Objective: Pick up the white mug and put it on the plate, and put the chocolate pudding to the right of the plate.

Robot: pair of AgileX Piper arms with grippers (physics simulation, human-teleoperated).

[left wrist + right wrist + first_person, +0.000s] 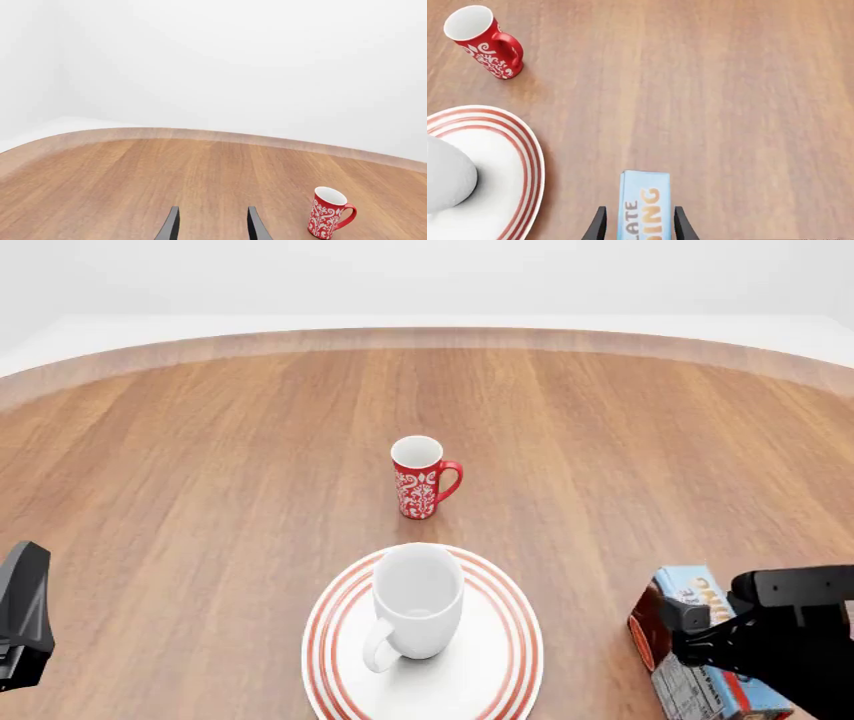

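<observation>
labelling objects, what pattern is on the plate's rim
Concentric red rings on white; the plate shows best in the front view.

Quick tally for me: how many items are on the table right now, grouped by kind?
Mugs: 2, the white mug standing on the plate and the red mug behind it
Plates: 1, the plate
Boxes: 1, the chocolate pudding, between the right gripper fingers, right of the plate
Total: 4

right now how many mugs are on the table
2. The white mug stands upright on the plate; the red mug stands on the bare table just beyond the plate. None seems hidden.
</observation>
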